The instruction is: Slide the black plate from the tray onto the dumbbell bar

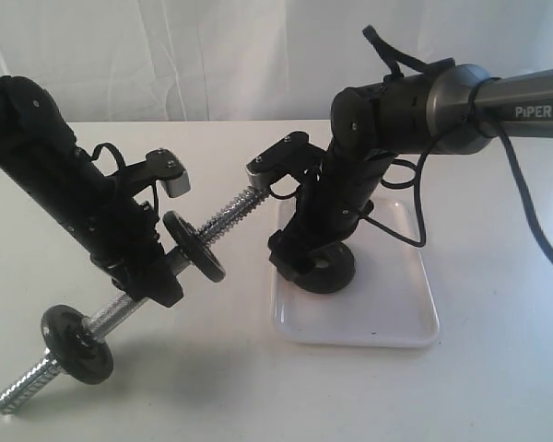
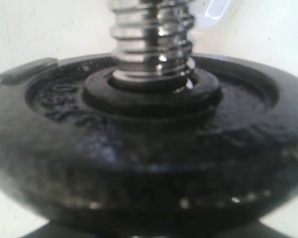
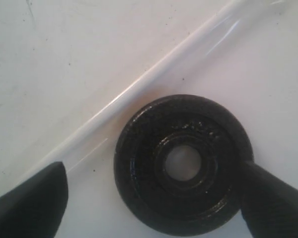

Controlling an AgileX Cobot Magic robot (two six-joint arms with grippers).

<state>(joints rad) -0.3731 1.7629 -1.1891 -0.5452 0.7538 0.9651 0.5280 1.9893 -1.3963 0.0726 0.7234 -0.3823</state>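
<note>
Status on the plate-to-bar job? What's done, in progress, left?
Done: left end effector holds the dumbbell bar raised and tilted, free end toward the tray. In hand: right end effector is open, its fingers either side of the black plate, which lies flat in the tray. Left: grip, lift, thread it onto the bar.

Right jaws half cover the black plate (image 1: 344, 269), left jaws the middle of the dumbbell bar (image 1: 235, 212).

The black plate (image 3: 184, 163) was matte black, the tray (image 1: 396, 308) glossy white, and the dumbbell bar (image 1: 232, 214) shiny chrome with ridged threading.
</note>
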